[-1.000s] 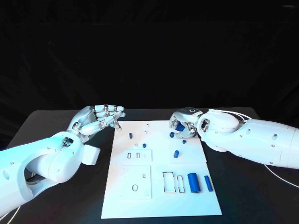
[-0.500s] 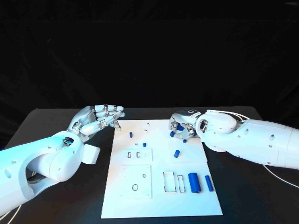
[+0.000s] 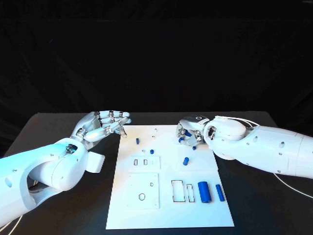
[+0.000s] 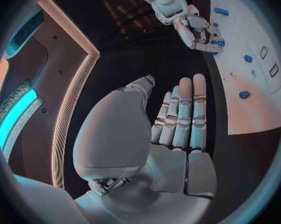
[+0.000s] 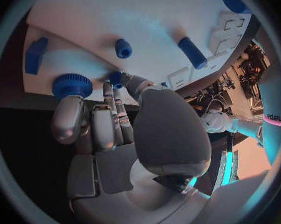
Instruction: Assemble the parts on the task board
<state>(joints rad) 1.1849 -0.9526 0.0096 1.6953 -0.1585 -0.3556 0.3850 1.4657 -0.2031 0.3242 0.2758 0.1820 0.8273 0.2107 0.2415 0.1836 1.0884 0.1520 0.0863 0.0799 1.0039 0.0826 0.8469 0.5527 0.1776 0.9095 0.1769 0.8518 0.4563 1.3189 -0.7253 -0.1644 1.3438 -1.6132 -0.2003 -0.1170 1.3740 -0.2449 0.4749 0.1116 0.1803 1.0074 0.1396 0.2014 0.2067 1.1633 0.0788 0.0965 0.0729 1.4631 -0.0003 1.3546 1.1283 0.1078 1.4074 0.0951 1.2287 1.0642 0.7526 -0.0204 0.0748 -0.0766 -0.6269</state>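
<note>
Head view, my right hand (image 3: 193, 130): it sits over the far right corner of the task board (image 3: 169, 205), fingers curled down around small blue parts (image 3: 185, 132). Whether they truly pinch one I cannot tell from here.
Head view, my left hand (image 3: 101, 125): it hovers just off the board's far left corner over the black table (image 3: 51, 127), fingers bent together, fingertips apart from the thumb, nothing between them.
Head view, loose parts: a blue peg (image 3: 137, 140) stands near the far left edge, a blue stub (image 3: 185, 160) lies mid-board well apart from both hands, and two blue cylinders (image 3: 204, 192) lie side by side near the right edge beside a rectangular slot.
Left wrist view, my left fingers (image 4: 180, 114): straight and pressed side by side, empty, the thumb alongside; the board lies beyond them, apart.
Right wrist view, my right fingers (image 5: 106, 119): curled, their tips at the board's edge. A blue ribbed knob (image 5: 72, 86) sits against one fingertip, and a smaller blue piece (image 5: 116, 78) sits right at the thumb tip and the neighbouring fingertip.
Right wrist view, nearby: a blue block (image 5: 36, 55), a round peg (image 5: 123, 48) and a lying cylinder (image 5: 192, 52) rest on the board, untouched.
</note>
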